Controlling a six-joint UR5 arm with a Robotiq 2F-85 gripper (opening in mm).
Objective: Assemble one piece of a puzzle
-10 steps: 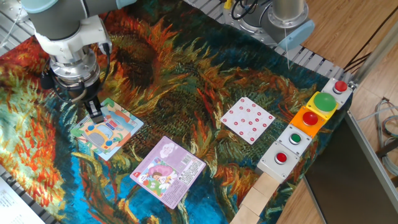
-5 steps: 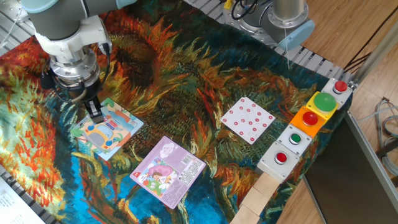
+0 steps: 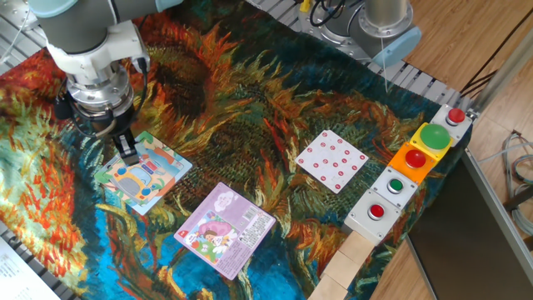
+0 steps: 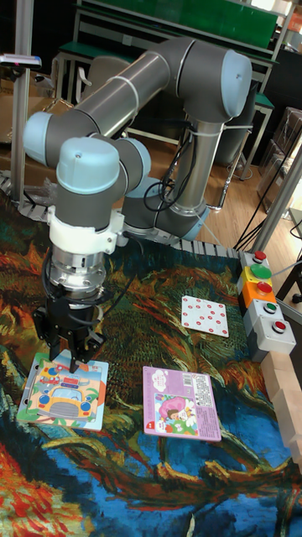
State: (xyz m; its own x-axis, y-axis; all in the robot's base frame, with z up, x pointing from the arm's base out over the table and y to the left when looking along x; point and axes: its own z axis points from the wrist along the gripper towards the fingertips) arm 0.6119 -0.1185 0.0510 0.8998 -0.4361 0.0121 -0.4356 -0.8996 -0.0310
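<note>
At the left of the frame the gripper stood straight down over the upper corner of the puzzle, its dark fingers close together, perhaps pinching a piece to press it in; the view was too coarse to tell. The puzzle, a flat square glossy card, lay on the painted cloth. Right of it rested the purple-pink puzzle, then the white dotted card, apart and untouched.

No visible change across the fixed view, gripper at left of frame on the puzzle exactly as a second ago
</note>
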